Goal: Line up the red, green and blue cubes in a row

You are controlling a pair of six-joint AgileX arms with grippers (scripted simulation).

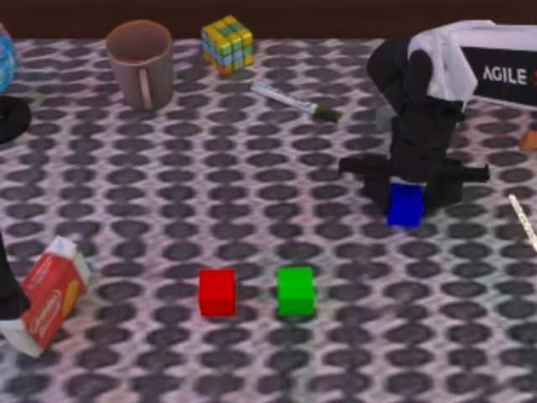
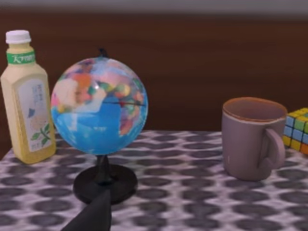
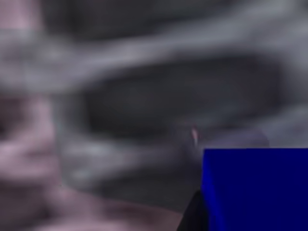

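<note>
Blue cube (image 1: 404, 204) pinched in right gripper (image 1: 406, 195), well apart from green cube (image 1: 295, 290), red cube (image 1: 216, 291).

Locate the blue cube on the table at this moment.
In the top view the blue cube sits right of centre, directly under the right gripper, farther back and to the right of the green cube and red cube.

Front centre of counter (image 1: 352, 353): first cube (image 1: 216, 292), second cube (image 1: 295, 290) just to its right, not touching; third cube (image 1: 405, 205) farther back and right, directly under right gripper (image 1: 405, 189). Along back: globe (image 1: 7, 92) far left, mug (image 1: 143, 63), puzzle cube (image 1: 227, 44) to mug's right, marker (image 1: 294, 100) right of that and nearer. Carton (image 1: 52, 294) at front left, level with first cube.
</note>
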